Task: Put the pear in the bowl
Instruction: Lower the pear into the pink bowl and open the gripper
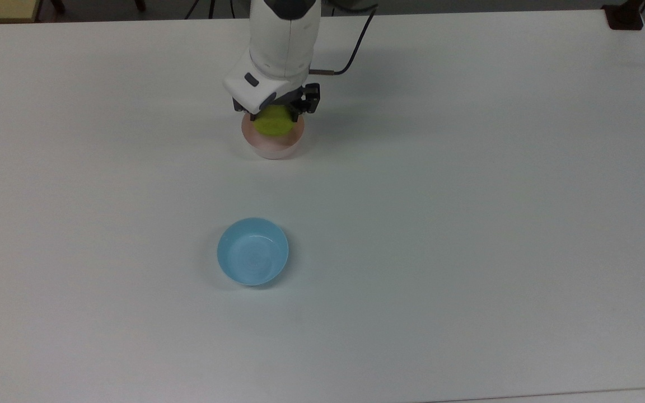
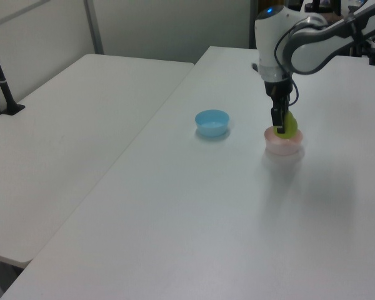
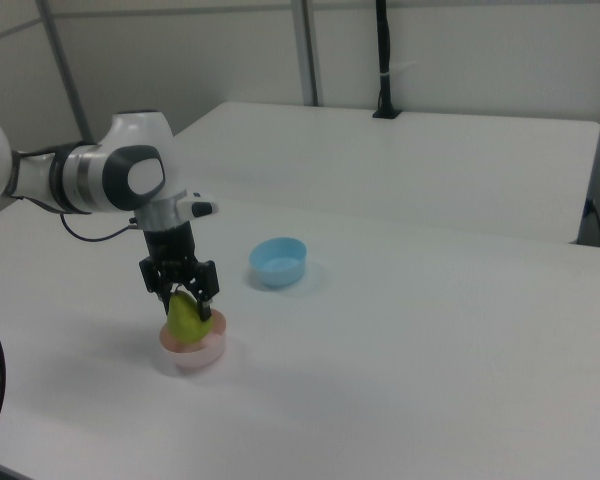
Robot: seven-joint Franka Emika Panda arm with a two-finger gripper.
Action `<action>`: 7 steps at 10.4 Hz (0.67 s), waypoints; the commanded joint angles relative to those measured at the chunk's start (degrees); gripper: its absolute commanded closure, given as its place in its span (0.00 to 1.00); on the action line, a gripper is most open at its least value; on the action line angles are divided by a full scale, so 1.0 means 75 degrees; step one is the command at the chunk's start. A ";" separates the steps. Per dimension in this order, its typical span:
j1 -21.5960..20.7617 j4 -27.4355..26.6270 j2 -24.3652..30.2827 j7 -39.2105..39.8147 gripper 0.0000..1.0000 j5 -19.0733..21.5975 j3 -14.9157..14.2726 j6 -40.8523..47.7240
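So the gripper (image 1: 275, 115) is clamping the pear (image 1: 274, 121) between its fingers and hanging right over the pink bowl (image 1: 272, 146) — in the right view the pear's lower end is sitting at or just inside the rim, hard to say if it's touching the bottom. The pear's long axis is running roughly up and down, a bit tilted in the right view, with the fingers gripping its upper part. That vertical line-up is the thing that matters: pear directly below the claw, bowl directly below the pear, so I'd guess letting go is about all that's left.

The bowl is sitting toward the far edge of the white table (image 1: 468, 224) in the top view, and a light blue bowl (image 1: 252, 251) is well apart from it, nearer the middle. Another white table (image 2: 62, 137) is standing alongside in the left view, with pale partition walls behind.
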State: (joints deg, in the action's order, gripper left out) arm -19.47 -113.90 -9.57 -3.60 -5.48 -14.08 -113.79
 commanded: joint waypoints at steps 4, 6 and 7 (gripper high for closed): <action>-0.0146 -0.0060 -0.0342 -0.0117 0.00 0.0051 -0.0068 -0.0463; -0.0158 0.0184 -0.0039 -0.0118 0.00 0.0051 -0.0080 0.0109; -0.0124 0.0488 0.0218 -0.0106 0.00 0.0051 -0.0080 0.0530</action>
State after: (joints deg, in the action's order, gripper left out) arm -19.75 -113.02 -12.09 -3.63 -5.48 -14.08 -115.68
